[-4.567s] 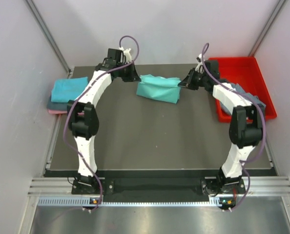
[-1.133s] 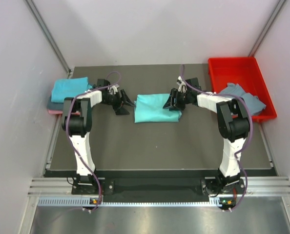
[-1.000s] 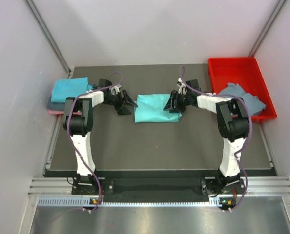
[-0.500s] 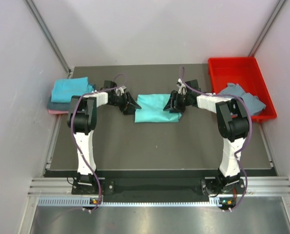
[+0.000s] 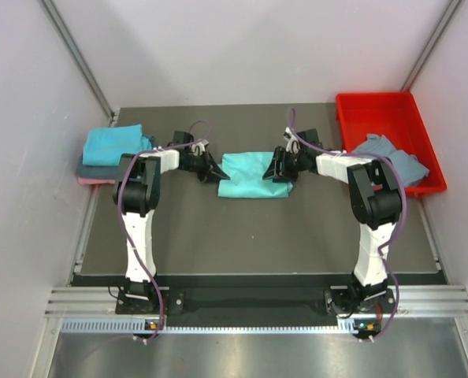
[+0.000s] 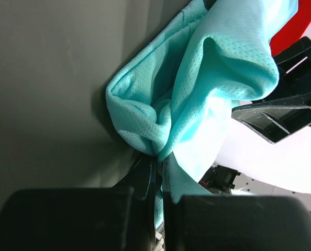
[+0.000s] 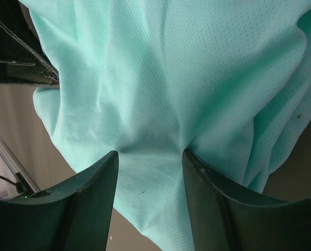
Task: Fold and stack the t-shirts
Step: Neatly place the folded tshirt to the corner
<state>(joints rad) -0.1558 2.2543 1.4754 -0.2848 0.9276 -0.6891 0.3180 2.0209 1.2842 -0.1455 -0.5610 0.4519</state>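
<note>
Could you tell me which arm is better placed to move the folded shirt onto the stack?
Probably left: the left hand is shut on the shirt, and the stack lies on its side.

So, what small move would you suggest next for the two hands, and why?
Probably lift both hands a little, together. The left hand is shut on the shirt at its left edge, the right hand has the right edge between its fingers, and the shirt lies folded, apart from the stack.

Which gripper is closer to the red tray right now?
Right. The right gripper straddles the right end of the teal t-shirt, with the red tray further right; the left gripper, shut on the left end, has the whole shirt between it and the tray.
</note>
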